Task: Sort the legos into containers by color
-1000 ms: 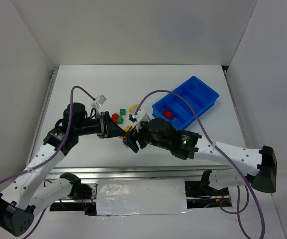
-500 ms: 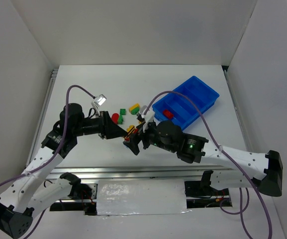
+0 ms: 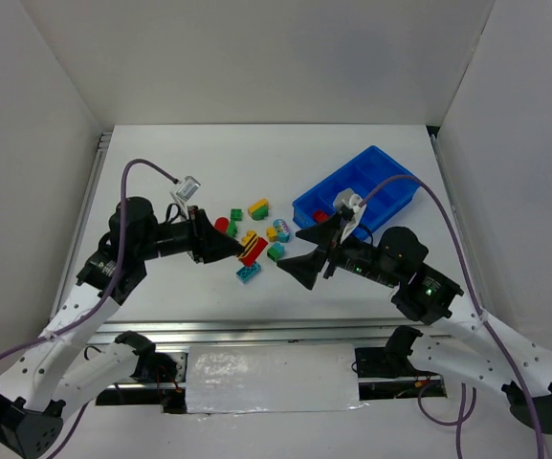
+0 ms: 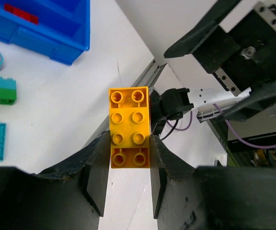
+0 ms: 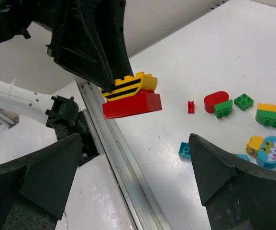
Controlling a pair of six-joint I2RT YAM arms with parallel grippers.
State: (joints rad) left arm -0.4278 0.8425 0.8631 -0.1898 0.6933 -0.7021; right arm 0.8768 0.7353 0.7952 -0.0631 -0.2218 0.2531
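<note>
Top view: left gripper [image 3: 244, 251] holds a yellow-on-red stack [image 3: 251, 250] above the table [image 3: 161, 163], between the two arms. Right gripper [image 3: 293, 251] faces the stack from just beside it, jaws spread, nothing in them. Blue tray [image 3: 405, 177] lies well apart to the right; one red brick [image 3: 321, 217] sits in its end compartment nearest the arms. Loose legos [image 3: 257, 207] are scattered left of the tray.

Left wrist: jaws pinch the yellow top brick by its long sides, studs toward the camera.

Right wrist: its fingers [image 5: 47, 177] stand wide open, with the striped yellow piece seated on the red one ahead.

Judgement: two colours are joined, so the step in hand is separation. The next move calls for the right jaws to close on the red half alone, then pull squarely.
</note>
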